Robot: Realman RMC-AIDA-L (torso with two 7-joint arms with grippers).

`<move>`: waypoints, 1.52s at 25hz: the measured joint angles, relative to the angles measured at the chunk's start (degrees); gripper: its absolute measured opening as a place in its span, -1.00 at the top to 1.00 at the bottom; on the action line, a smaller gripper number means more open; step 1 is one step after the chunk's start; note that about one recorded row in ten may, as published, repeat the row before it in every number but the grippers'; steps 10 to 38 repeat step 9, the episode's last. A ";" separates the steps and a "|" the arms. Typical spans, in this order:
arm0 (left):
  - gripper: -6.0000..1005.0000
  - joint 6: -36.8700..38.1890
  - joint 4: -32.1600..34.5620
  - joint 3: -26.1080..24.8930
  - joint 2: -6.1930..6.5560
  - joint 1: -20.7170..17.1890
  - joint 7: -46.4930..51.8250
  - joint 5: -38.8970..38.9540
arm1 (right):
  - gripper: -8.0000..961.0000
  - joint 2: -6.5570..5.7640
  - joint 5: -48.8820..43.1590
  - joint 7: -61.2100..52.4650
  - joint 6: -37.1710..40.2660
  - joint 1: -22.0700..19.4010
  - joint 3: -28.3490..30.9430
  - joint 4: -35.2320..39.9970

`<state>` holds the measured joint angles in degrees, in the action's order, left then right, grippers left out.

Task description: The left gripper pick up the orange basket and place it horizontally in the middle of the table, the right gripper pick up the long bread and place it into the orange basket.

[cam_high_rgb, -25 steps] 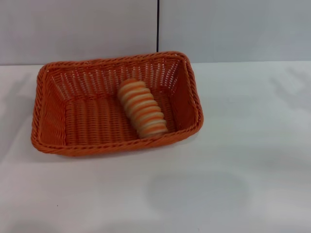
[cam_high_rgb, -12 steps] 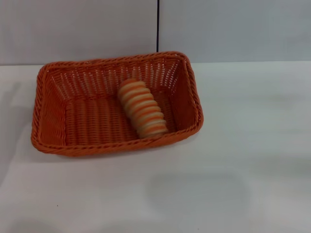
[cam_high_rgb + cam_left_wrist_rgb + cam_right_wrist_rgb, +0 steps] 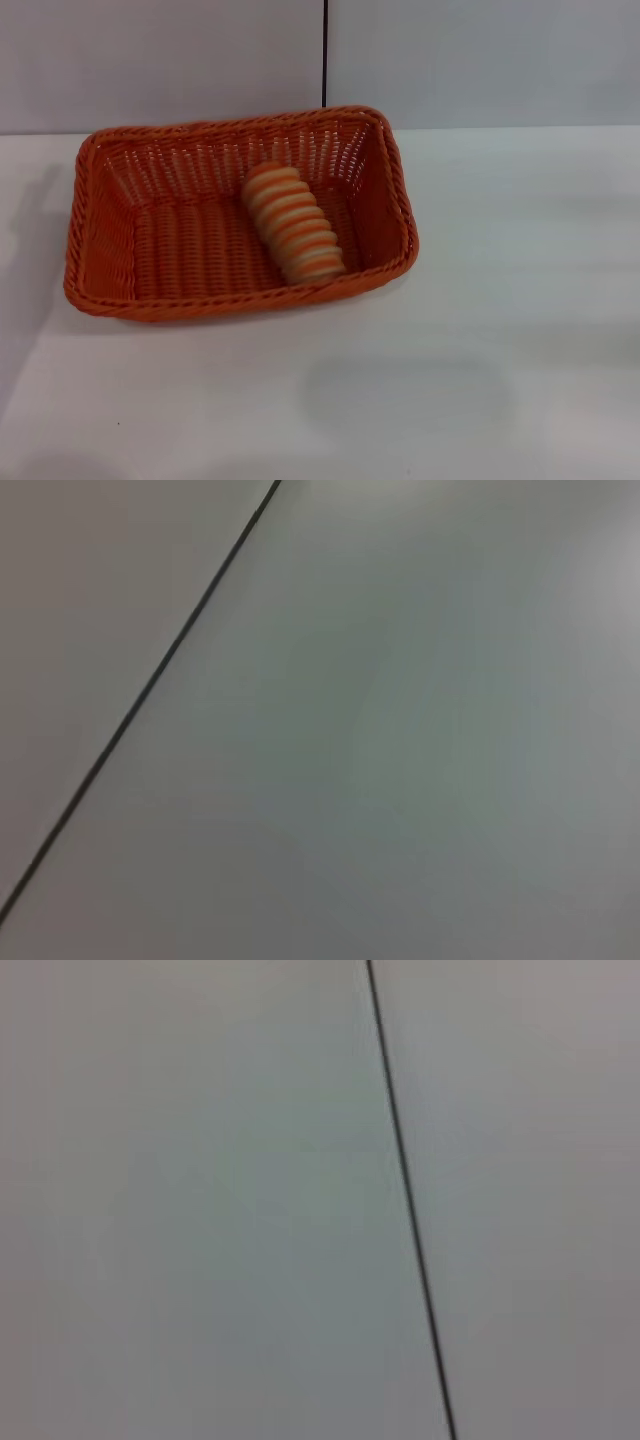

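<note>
Neither gripper shows in any view, so I cannot tell how their fingers stand; both wrist cameras see only pale wall with a dark seam. The orange basket [image 3: 240,215] sits on the table [image 3: 480,350], left of middle near the back wall, long axis running left to right. The long bread [image 3: 293,222] lies inside it toward the right end, slanted from the back wall toward the front rim. Judged from this, both placements look done, with nothing left to reach for.

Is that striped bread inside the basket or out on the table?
Inside: the bread lies on the basket floor, toward its right end.
</note>
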<state>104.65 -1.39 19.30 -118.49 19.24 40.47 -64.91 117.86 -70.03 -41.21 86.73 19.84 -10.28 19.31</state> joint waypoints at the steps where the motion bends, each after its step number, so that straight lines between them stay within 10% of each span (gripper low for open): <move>1: -0.50 0.00 0.00 0.00 0.00 0.00 0.00 0.00 | -0.46 0.00 0.00 0.00 0.00 0.00 0.00 0.00; 38: -0.50 0.69 -0.15 0.26 0.04 -1.01 1.55 -0.23 | -0.46 -0.03 0.00 1.01 -3.21 2.01 1.29 -1.11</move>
